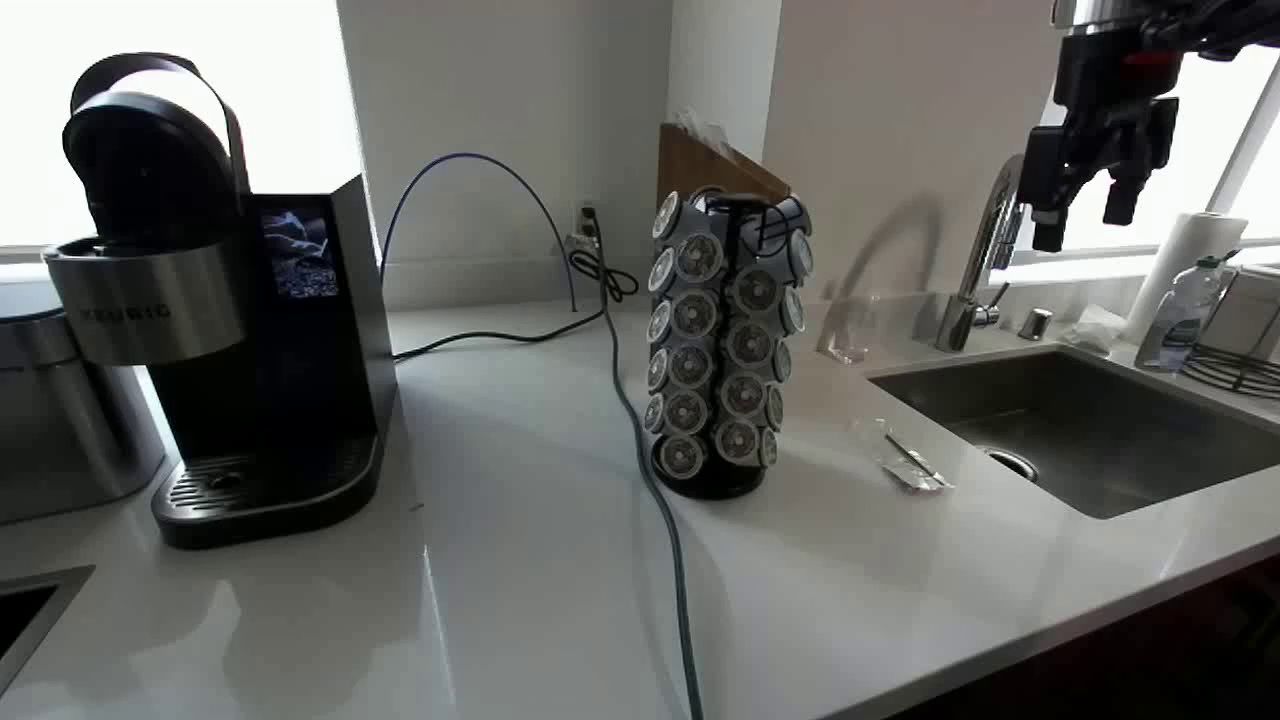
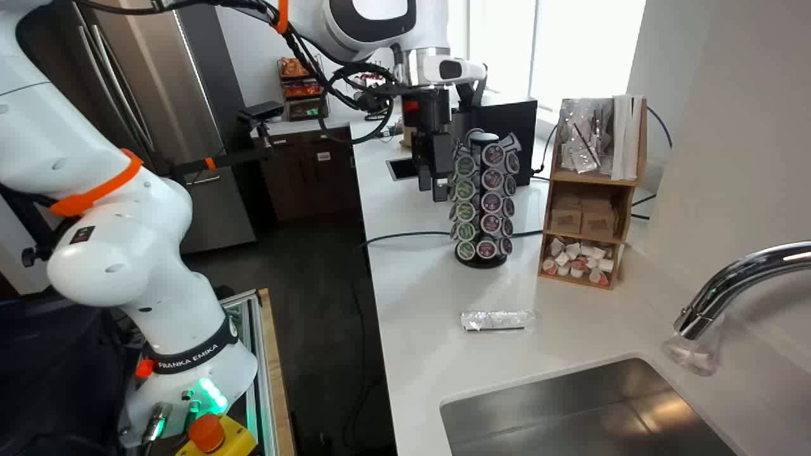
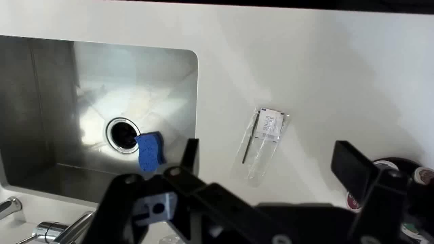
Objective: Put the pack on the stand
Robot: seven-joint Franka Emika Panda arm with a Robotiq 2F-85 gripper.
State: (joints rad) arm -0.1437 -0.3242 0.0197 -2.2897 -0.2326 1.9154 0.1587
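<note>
The pack is a clear plastic sleeve with a sugar packet and a dark thin stick. It lies flat on the white counter in both exterior views (image 1: 915, 465) (image 2: 497, 320) and in the wrist view (image 3: 268, 125). A wooden stand (image 2: 589, 180) with three compartments stands by the wall; its top compartment holds similar clear packs and white strips. In an exterior view only its brown side (image 1: 700, 170) shows, behind the pod carousel. My gripper (image 1: 1084, 222) is open and empty, high above the counter. In the wrist view the pack lies below, between the spread fingers (image 3: 268, 157).
A tall carousel of coffee pods (image 2: 485, 202) stands between the pack and the coffee maker (image 1: 380, 300). A steel sink (image 2: 557, 405) with a blue sponge (image 3: 149, 152) and a chrome faucet (image 1: 975, 265) lies beyond the pack. A dark cable (image 1: 665, 510) crosses the counter.
</note>
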